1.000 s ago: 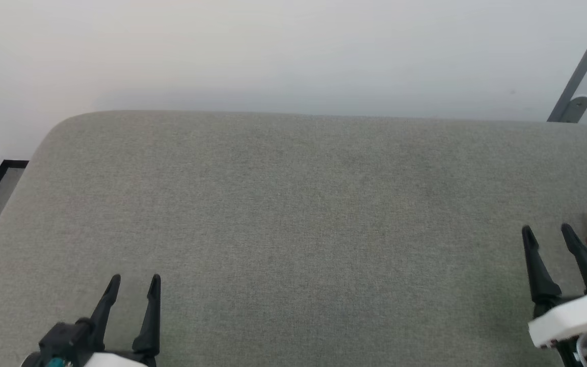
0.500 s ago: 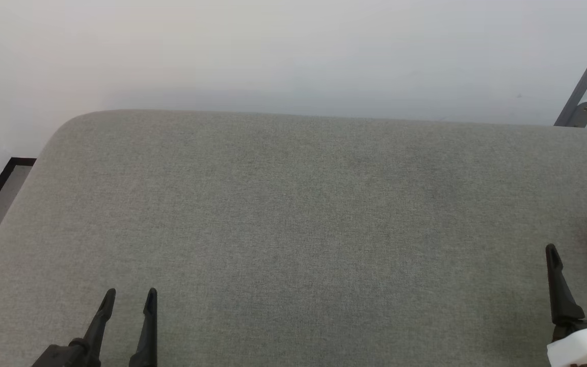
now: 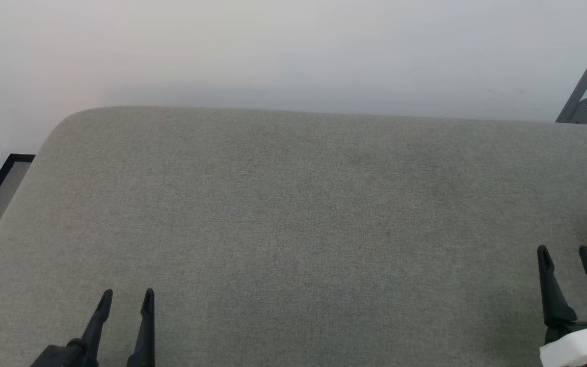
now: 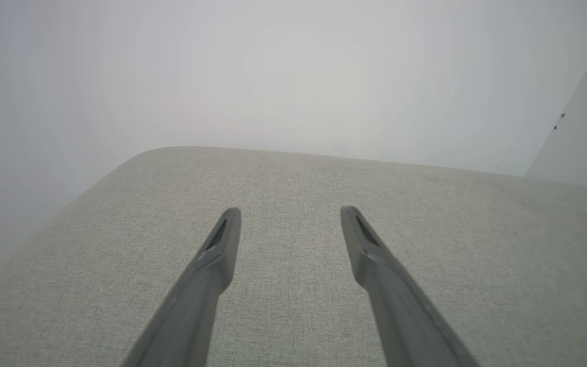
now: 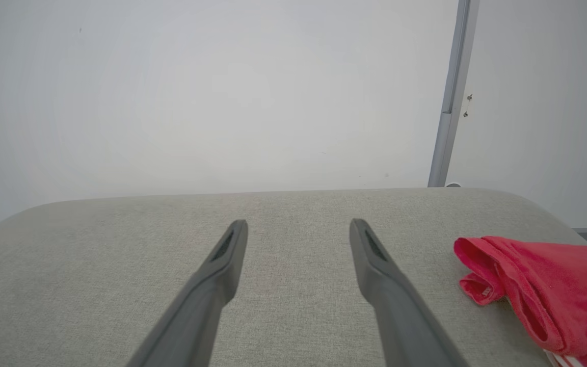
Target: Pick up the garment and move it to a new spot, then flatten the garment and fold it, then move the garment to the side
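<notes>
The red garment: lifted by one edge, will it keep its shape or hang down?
The red garment lies in soft rolled folds, so it would probably droop and unfold. It looks thin, so likely light. Pushed, it may bunch on the woven surface.

The grey cloth-covered bench (image 3: 293, 214) had rounded corners; the red garment (image 5: 553, 290) lay bunched on it near the right end.

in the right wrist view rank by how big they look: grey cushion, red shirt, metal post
1. grey cushion, spanning the frame
2. red shirt, partly cut off at the frame edge
3. metal post, thin and farther away, so true size is unsure
</notes>
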You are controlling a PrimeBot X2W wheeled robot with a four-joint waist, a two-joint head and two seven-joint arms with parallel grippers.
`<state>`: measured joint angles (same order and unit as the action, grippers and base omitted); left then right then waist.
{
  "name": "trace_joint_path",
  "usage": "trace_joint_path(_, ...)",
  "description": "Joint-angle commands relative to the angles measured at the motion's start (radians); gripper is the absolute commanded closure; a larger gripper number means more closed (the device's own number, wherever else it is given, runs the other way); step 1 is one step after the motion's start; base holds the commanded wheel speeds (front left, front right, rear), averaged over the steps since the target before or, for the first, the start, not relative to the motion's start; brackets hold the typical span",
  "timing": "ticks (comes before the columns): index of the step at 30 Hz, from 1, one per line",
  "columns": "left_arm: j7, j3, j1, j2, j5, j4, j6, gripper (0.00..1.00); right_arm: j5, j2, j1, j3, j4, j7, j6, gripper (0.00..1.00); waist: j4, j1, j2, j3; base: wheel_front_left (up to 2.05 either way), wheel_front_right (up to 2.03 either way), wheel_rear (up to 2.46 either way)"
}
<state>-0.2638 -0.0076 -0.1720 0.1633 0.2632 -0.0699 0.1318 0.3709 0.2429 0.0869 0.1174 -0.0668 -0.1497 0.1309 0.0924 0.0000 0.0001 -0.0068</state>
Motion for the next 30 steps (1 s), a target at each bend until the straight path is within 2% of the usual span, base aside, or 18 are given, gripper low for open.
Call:
trace_joint_path(1,-0.001,0.001,0.004,0.001,0.004,-0.002,-0.003,0.00,-0.001,-0.006,0.005,-0.004,0.006,-0.001,0.000,0.00,0.000,0.0000,-0.0001,0.000,0.00,0.00,0.00)
trace_joint_path(15,-0.001,0.010,0.007,-0.004,-0.001,-0.020,-0.003,0.00,0.014,-0.013,0.012,-0.020,0.012,0.006,0.000,0.00,-0.005,0.0000,-0.0001,0.003,0.00,0.00,0.00)
trace_joint_path(16,0.000,0.009,0.002,-0.004,0.000,-0.020,0.000,1.00,0.010,-0.011,0.005,-0.019,0.005,0.005,0.000,1.00,-0.005,0.0000,-0.0001,0.003,0.00,0.00,0.00)
trace_joint_path(21,0.002,0.003,0.000,-0.015,0.009,-0.052,0.000,1.00,0.020,-0.029,0.010,-0.023,-0.029,0.008,0.000,1.00,-0.005,0.0000,-0.0001,0.003,0.00,0.00,0.00)
trace_joint_path(30,0.041,0.009,0.034,-0.020,0.183,-0.064,-0.001,1.00,0.170,-0.049,-0.017,-0.019,-0.047,0.041,0.000,1.00,-0.012,0.0000,-0.0001,0.004,0.00,0.00,0.00)
